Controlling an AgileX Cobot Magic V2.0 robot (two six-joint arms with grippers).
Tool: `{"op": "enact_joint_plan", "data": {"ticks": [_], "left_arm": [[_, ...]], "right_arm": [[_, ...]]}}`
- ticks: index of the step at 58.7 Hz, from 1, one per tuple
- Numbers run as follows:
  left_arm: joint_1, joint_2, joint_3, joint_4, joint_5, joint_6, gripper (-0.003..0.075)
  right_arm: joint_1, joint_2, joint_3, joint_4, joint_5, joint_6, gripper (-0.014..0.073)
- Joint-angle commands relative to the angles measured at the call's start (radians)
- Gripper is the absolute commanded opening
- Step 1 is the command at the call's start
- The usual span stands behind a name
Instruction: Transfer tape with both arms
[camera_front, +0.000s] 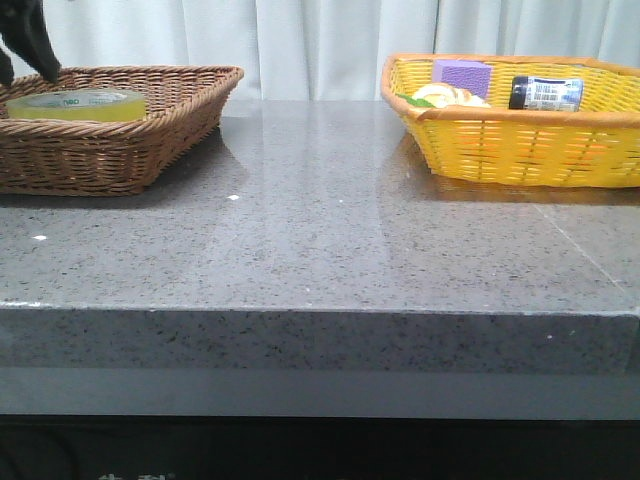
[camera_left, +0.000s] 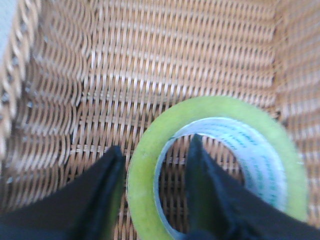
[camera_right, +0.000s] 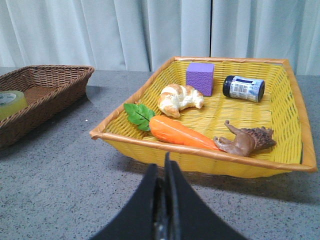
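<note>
Straddling the tape (camera_left: 220, 165) wall in the brown basket (camera_front: 150, 130), left end effector (camera_left: 155, 165) spread, ungripped. Next: withdraw. Right end effector (camera_right: 165, 200) clenched empty.

The tape (camera_front: 76, 104) is a wide roll of translucent yellow-green packing tape with a white inner core bearing green print. It is laid flat, its open core facing upward, on the woven floor of the brown wicker basket (camera_front: 150, 130) at the left of the table. In the left wrist view, the roll (camera_left: 145, 165) is seen near one basket wall, its band straddled by two dark fingers (camera_left: 100, 190), one outside and one inside the core.
</note>
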Motion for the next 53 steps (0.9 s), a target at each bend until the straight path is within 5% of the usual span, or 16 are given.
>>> {"op": "enact_joint_plan", "data": {"ticks": [1,7,34,53], "left_arm": [[-0.001,-0.093,-0.028,-0.006,-0.054,0.015,0.0123],[-0.001,-0.14,0.023,-0.003,-0.092,0.022,-0.0019],[-0.001,-0.578,0.629,0.01,-0.593,0.024,-0.002],[-0.001,-1.066,1.031,0.044,-0.768,0.024,-0.002]], "right_arm": [[-0.006,0.008,-0.024,-0.006,-0.085,-0.006,-0.0069],[-0.006,0.008,-0.024,-0.006,-0.085,-0.006,-0.0069],[-0.006,0.008,-0.024,-0.006,-0.085,-0.006,-0.0069],[-0.006,0.008,-0.024,-0.006,-0.085,-0.006,-0.0069]]}}
